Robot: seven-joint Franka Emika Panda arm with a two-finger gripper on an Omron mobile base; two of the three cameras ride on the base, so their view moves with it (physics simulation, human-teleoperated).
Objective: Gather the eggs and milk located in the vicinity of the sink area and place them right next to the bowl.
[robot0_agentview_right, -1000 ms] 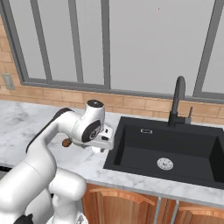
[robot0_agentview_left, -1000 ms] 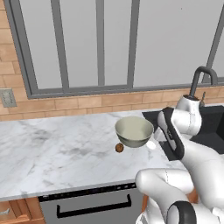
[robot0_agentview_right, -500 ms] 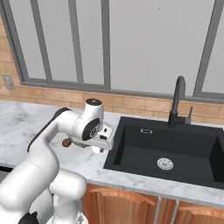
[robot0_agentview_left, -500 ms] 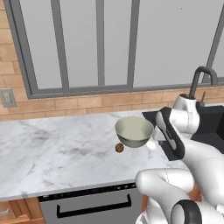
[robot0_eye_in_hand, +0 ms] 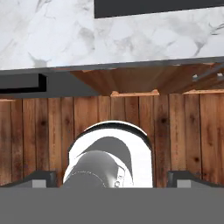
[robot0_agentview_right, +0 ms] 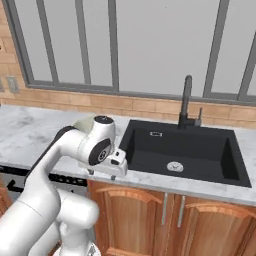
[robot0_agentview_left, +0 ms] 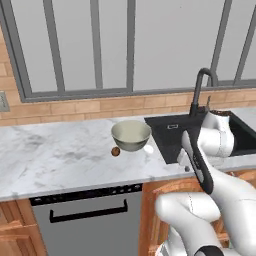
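Spanning the scene, the marble table (robot0_agentview_left: 55, 160) runs beneath a wide window (robot0_agentview_left: 130, 45) with grey bars and a band of brick; the right base view gives its front edge (robot0_agentview_right: 30, 150) and the wooden cabinet doors (robot0_agentview_right: 150, 220) below, while the left base view adds a grey dishwasher front (robot0_agentview_left: 85, 220) with a dark handle.

Sink (robot0_agentview_right: 185, 157): black rectangular basin set into the table, silver drain at its floor plain in the right base view; in the left base view its left part (robot0_agentview_left: 167, 132) and back right corner are seen, the middle behind the arm. Tall black curved faucet (robot0_agentview_right: 186, 100) stands at its back rim, also seen from the left (robot0_agentview_left: 200, 90).

Bowl (robot0_agentview_left: 131, 135): pale cream-green, upright on the table just left of the sink, mouth open upward. In the right base view the arm covers most of it, leaving a pale sliver (robot0_agentview_right: 84, 123).

Egg (robot0_agentview_left: 115, 151): one small brown egg on the table just beside the bowl's left front, close to touching; whether it touches cannot be told. Seen in the left base view.

Pincer (robot0_agentview_right: 106, 173): hanging off the table's front edge, left of the sink, pointing down. In the hand view its two dark tips (robot0_eye_in_hand: 111, 178) sit far apart at the lower corners, spread wide with nothing between them, above wooden floor planks (robot0_eye_in_hand: 175, 131) and the robot's base.

Milk carton: not located.
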